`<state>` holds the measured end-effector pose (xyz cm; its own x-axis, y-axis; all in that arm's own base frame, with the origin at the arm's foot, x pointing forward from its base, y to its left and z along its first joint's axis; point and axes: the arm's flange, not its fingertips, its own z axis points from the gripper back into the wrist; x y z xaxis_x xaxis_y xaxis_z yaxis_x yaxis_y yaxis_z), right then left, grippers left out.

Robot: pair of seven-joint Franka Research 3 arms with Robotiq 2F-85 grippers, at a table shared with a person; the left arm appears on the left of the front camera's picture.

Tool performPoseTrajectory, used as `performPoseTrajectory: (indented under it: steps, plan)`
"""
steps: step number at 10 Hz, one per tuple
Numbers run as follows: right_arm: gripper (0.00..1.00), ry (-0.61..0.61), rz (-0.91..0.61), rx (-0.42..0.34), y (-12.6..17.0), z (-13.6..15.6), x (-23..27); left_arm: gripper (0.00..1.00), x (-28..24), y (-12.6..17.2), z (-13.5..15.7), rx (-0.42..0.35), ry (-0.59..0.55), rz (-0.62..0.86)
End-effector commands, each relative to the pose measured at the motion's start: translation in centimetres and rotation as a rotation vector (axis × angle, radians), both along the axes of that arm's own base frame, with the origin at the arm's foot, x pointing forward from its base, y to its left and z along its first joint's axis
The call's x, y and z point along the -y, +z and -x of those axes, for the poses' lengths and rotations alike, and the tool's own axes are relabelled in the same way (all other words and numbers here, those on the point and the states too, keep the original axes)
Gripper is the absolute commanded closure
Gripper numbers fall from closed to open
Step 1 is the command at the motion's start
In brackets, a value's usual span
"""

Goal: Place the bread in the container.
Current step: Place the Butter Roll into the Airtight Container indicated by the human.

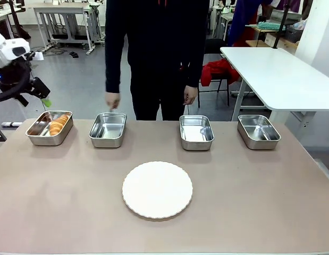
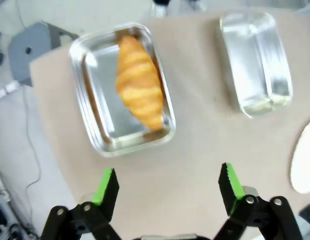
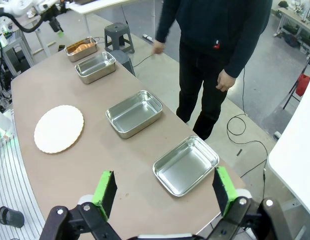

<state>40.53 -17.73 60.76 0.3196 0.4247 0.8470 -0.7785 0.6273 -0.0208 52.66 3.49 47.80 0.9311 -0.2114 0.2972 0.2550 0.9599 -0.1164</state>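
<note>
The golden-brown bread (image 1: 58, 125) lies inside the far-left steel container (image 1: 47, 140), along its right side. My left gripper (image 1: 44, 101) hangs in the air above and just behind that pan, apart from it. In the left wrist view the bread (image 2: 139, 82) rests diagonally in the container (image 2: 102, 95), and my left gripper (image 2: 168, 184) is open and holds nothing, well above the table. My right gripper (image 3: 165, 187) is open too, high over the table's right end, with the bread (image 3: 83, 46) and its container (image 3: 74, 52) far off.
Three more steel pans (image 1: 108, 129) (image 1: 196, 132) (image 1: 258, 131) stand in the same row. A round white plate (image 1: 157, 189) sits at the table's front middle. A person stands at the far edge, hands (image 1: 112, 100) (image 1: 190, 94) hanging behind the pans.
</note>
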Motion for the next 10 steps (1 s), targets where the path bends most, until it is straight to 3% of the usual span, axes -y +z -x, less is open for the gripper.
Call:
performPoseTrajectory:
  steps: [1, 3, 5, 7, 8, 10]
  plan:
    - [0.0, 0.005, -0.011, 0.015, 0.0, 0.1, -0.1, 0.0, 1.7, -0.8, 6.7, 0.063, 0.026, -0.036]
    - [0.0, 0.005, -0.011, 0.015, 0.0, 0.1, -0.1, 0.0, 3.4, -1.4, 12.3, 0.114, 0.034, -0.054]
    - [0.0, 0.005, -0.011, 0.015, 0.0, 0.1, -0.1, 0.0, 3.9, -2.4, 15.4, 0.15, 0.056, -0.043]
    - [0.0, 0.005, -0.011, 0.015, 0.0, 0.1, -0.1, 0.0, 3.9, -3.0, 15.8, 0.11, 0.006, 0.004]
    - [0.0, 0.005, -0.011, 0.015, 0.0, 0.1, -0.1, 0.0, 3.7, -3.1, 15.0, 0.101, 0.041, 0.013]
    - [0.0, 0.005, -0.011, 0.015, 0.0, 0.1, -0.1, 0.0, 4.2, -1.8, 14.8, 0.132, 0.025, -0.014]
